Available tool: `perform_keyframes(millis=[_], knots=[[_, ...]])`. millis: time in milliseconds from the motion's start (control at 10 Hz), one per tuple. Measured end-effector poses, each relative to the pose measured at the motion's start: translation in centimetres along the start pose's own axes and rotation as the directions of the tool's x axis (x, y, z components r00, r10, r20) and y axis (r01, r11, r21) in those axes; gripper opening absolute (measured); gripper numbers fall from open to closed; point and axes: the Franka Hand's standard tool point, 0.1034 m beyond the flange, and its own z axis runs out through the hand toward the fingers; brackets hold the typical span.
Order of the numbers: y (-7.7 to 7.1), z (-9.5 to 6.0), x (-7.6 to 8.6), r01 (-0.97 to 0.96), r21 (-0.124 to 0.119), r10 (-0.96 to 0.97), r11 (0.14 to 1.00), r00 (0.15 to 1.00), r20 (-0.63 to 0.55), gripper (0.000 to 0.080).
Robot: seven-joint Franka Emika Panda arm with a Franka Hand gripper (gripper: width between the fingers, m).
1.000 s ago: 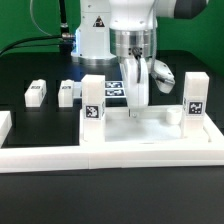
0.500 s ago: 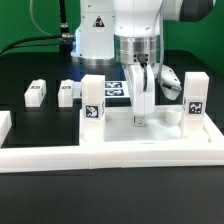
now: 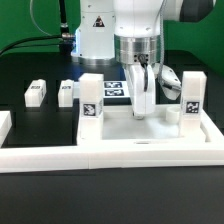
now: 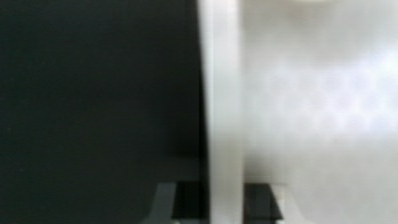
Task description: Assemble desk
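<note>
While the jaws are clamping the tabletop (image 3: 110, 152) rim, two leg blocks (image 3: 92, 103) are standing upright. Two are lying aside.

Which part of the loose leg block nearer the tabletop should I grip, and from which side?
Probably its two narrow flanks, coming straight down from above. The leg block lies low on the black table with nothing on top of it, apart from the other block and the tabletop.
</note>
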Motion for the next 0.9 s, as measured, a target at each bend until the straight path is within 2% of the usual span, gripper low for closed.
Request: perform_keyframes(millis=[900], knots=[[-0.13, -0.06, 0.05, 0.000, 0.006, 0.000, 1.000, 1.000, -0.002, 0.0063]])
